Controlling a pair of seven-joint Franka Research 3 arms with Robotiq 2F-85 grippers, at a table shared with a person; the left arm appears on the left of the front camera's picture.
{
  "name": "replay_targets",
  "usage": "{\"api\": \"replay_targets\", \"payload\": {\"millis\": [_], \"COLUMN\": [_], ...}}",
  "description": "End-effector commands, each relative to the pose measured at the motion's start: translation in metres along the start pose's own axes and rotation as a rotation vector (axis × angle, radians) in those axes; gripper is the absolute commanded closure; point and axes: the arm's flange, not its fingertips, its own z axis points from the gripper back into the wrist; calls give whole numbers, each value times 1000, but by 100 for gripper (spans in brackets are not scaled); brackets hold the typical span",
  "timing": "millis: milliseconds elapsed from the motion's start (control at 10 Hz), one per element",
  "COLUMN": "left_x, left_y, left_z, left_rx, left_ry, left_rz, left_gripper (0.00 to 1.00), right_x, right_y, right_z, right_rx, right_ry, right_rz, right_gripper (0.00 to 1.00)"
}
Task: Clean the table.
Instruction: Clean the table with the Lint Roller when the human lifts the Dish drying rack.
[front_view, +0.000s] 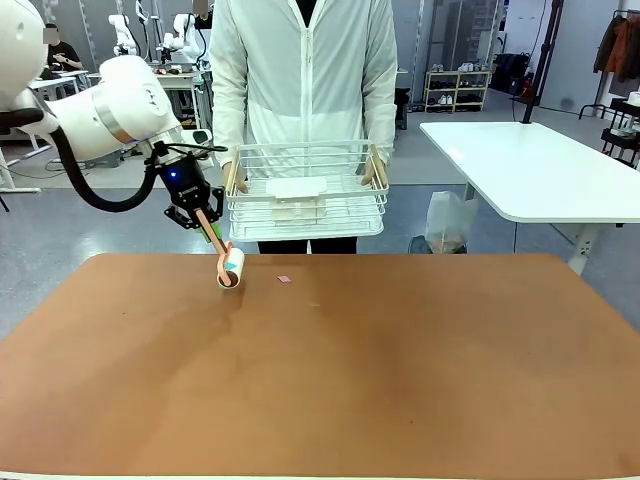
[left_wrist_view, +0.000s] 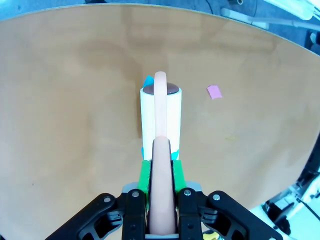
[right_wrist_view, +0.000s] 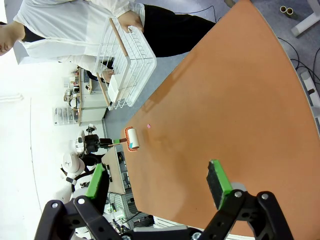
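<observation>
Table (front_view: 350, 380): reddish-brown, spanning the foreground.
Left gripper (front_view: 206, 224): fingers clamped on the pink handle of a lint roller (front_view: 231, 267), whose white roll rests on the table's far left.
Pink scrap (front_view: 284, 279): just beside the roll.
Right gripper (right_wrist_view: 157, 175): fingers spread, holding nothing, above the table.
Person: holds a wire basket (front_view: 305, 230) beyond the far edge.

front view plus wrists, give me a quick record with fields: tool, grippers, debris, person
tool: lint roller, pink handle, white roll, head low at the table near its far edge
left gripper: shut on the roller's handle
right gripper: open, empty, above the table
debris: small pink scrap on the top, beside the roller, apart from it
person: at the far side, holding a white wire basket with something white and flat inside
</observation>
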Motion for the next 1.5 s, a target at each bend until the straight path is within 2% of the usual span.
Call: {"api": "replay_targets", "payload": {"millis": [0, 700, 1400], "left_x": [20, 15, 26], "left_y": [-5, -20, -117], "left_z": [4, -45, -114], "left_rx": [18, 3, -51], "left_ry": [33, 82, 105], "left_rz": [-47, -8, 13], "left_gripper": [79, 79, 79], "right_x": [-2, -2, -2], "right_y": [1, 1, 1], "right_z": [1, 1, 1], "right_rx": [20, 20, 20], "right_ry": [-4, -4, -4], "right_rz": [14, 14, 14], "right_gripper": [0, 0, 0]}}
